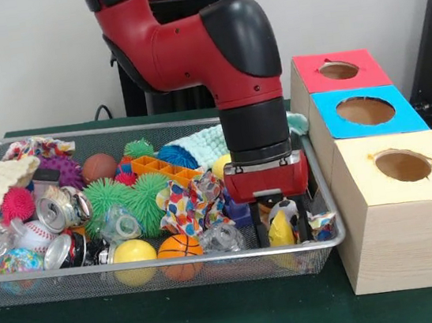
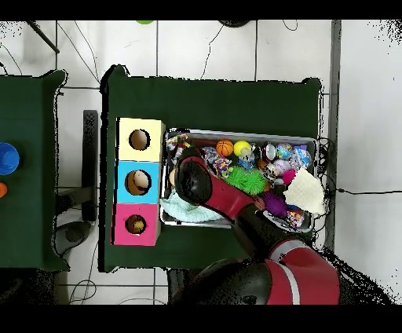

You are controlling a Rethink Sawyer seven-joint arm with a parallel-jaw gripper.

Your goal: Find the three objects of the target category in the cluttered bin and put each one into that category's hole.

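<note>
The arm reaches down into the wire bin (image 1: 214,269) at its corner nearest the boxes, roughly five o'clock in the front view. The tool (image 1: 283,228) stands with its black fingers spread around a yellow-and-white object (image 1: 282,224), though contact is unclear. This looks like the pick step. Next comes closing, lifting clear, then carrying toward the yellow box's hole (image 1: 402,165) at three o'clock.

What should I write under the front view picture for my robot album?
Red robot arm lowers its tool into a wire bin full of toys, beside wooden boxes with red, blue and yellow holes.
</note>
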